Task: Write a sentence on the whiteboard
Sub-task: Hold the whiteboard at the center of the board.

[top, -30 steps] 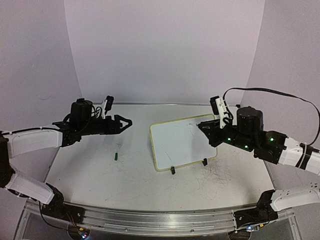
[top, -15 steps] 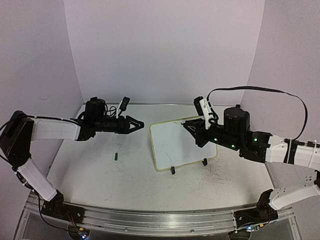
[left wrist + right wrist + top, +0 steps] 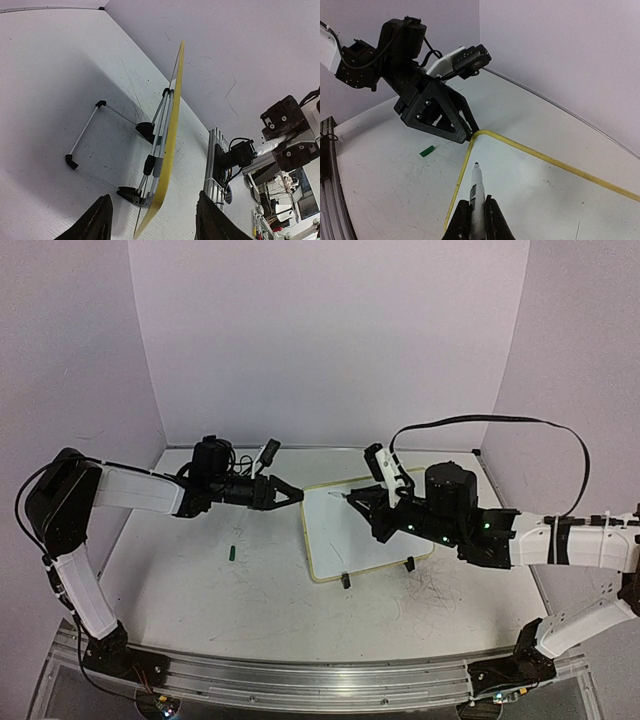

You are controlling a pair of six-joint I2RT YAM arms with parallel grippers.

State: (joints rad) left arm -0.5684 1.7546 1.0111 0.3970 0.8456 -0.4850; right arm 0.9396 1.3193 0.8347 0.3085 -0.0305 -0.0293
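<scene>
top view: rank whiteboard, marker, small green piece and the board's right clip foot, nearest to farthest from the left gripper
From the left gripper:
1. whiteboard: its far-left corner is right at the jaws.
2. marker: to the right, above the board.
3. small green piece: on the table, back toward the bases.
4. right clip foot: board's near edge, farthest right.

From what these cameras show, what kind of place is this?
Probably a robot test cell in a lab: plain walls box in a scuffed white table, and the left arm and right arm stand on a metal rail.
</scene>
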